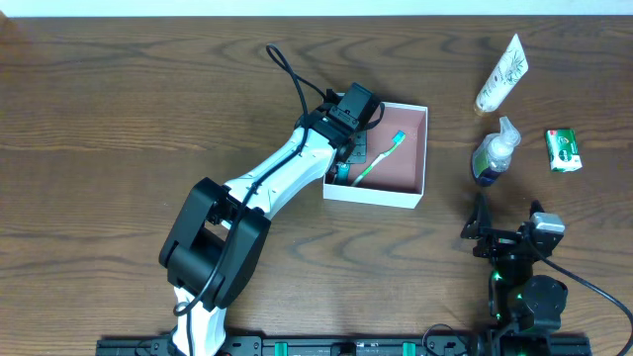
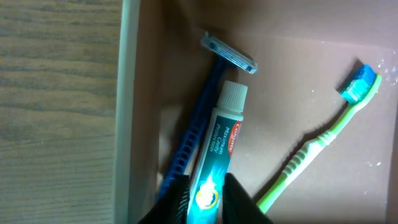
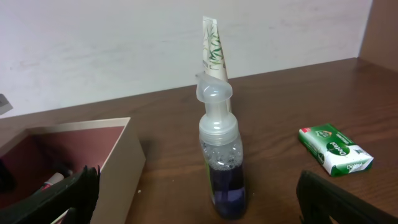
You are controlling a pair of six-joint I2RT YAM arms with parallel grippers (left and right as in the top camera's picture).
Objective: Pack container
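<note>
Your left end effector (image 2: 207, 186), jaws narrow, pinches the tail of a white-and-teal toothpaste tube (image 2: 221, 143) lying in the square white-walled, pink-floored container (image 1: 376, 193) at the middle of the wooden table (image 1: 99, 119). Your right end effector (image 3: 196, 193) gapes wide, empty, facing a clear pump bottle of purple liquid (image 3: 219, 155).

Overhead view is evenly lit and fairly sharp: soft light from above, just faint shadows hugging the container (image 1: 376, 195), no real glare on the table (image 1: 99, 119) around it. Inside the container the left wrist shot is fairly well lit and sharp, with a bright hotspot on the toothpaste tube (image 2: 219, 143). Right of the container the pump bottle (image 3: 221, 155) looks crisp-ish, though the bottom corners blur out.
</note>
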